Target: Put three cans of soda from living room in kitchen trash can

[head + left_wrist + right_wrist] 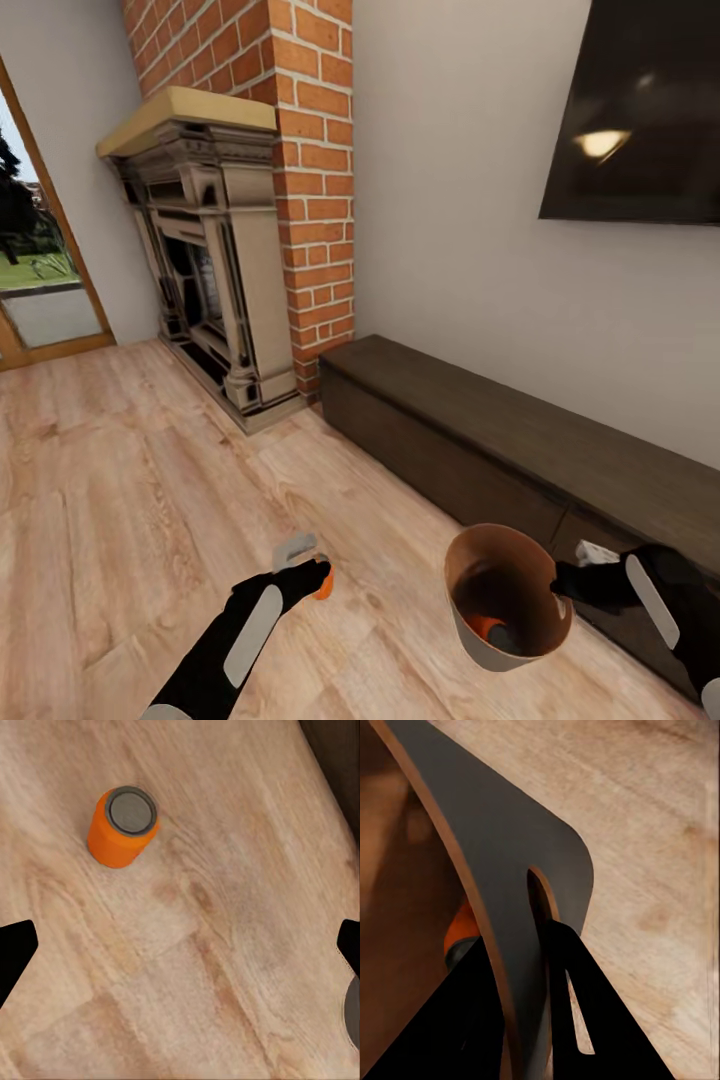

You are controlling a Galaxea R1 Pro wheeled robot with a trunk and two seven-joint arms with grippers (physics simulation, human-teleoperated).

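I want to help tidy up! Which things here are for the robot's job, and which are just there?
For the job: orange can on the floor; bin pinched by the right gripper, an orange can inside.

Just there: fireplace, dark bench, television.

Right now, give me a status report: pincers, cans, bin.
Right pincer clamped on pale grey tapered bin's rim, an orange can inside. Left pincer open above another orange soda can standing on the wood floor. Nothing in the way.

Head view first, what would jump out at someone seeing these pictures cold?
Probably the tilted trash can, held off the wood floor by its rim in the right pincer, with an orange soda can lying inside. Next, a second orange can standing on the floor under the open left pincer. Behind rise the brick fireplace and a dark TV.
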